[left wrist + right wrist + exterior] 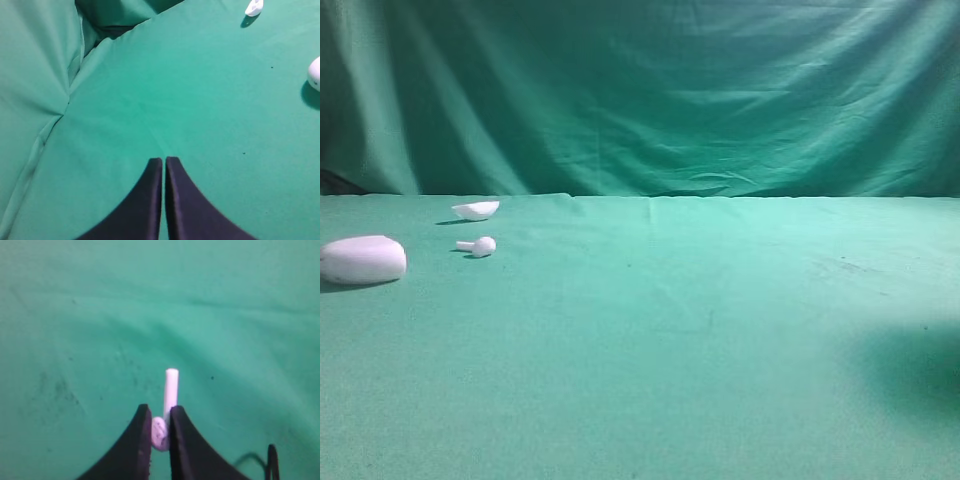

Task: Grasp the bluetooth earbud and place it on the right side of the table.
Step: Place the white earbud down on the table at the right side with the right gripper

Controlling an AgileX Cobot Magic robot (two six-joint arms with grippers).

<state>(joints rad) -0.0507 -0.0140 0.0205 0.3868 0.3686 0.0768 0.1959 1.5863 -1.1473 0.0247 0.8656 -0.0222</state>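
In the right wrist view my right gripper (160,408) is shut on the bluetooth earbud (159,433). Its small white head with dark specks sits between the fingers, and its white stem (171,385) sticks out past the tips, above the green table (240,340). My left gripper (163,160) is shut and empty over bare green cloth. Neither gripper shows in the exterior high view; only a dark shadow (920,370) lies on the table at the lower right.
At the far left of the table lie a white oval case (362,260), a plain white earbud with a stem (477,246) and a shallow white shell (476,210). The shell (253,7) and a white rounded thing (315,74) show in the left wrist view. Green backdrop (640,90) hangs behind.
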